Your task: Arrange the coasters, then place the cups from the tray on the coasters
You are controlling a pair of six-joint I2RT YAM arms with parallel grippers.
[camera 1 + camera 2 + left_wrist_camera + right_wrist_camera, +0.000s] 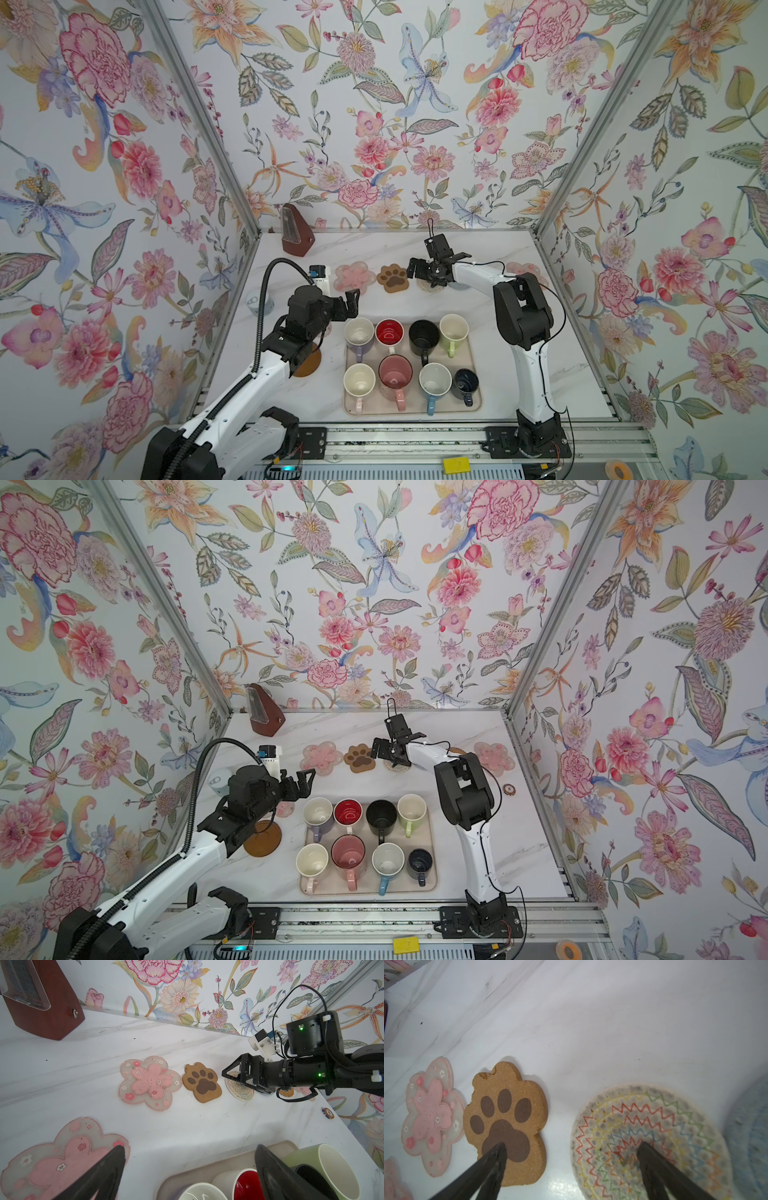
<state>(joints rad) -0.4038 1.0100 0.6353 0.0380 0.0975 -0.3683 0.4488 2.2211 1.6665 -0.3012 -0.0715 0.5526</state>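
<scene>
Eight cups stand on the beige tray [374,411], among them lavender [358,332], red-inside [389,332] and black [423,336] ones. Behind the tray lie a pink flower coaster [354,277], a brown paw coaster [393,277] and a cream woven coaster [643,1122]. My right gripper [571,1144] hangs open low over the gap between paw and woven coaster, holding nothing. My left gripper [189,1147] is open and empty between another flower coaster [58,1159] and the tray's far left corner. A brown disc coaster [262,839] lies beside my left arm.
A brown wooden metronome [297,235] stands at the back left, and a pale-blue can [259,303] by the left wall. A third flower coaster [494,757], a rattan coaster [286,1092], a grey-blue woven coaster [749,1126] and a poker chip [509,788] lie on the right.
</scene>
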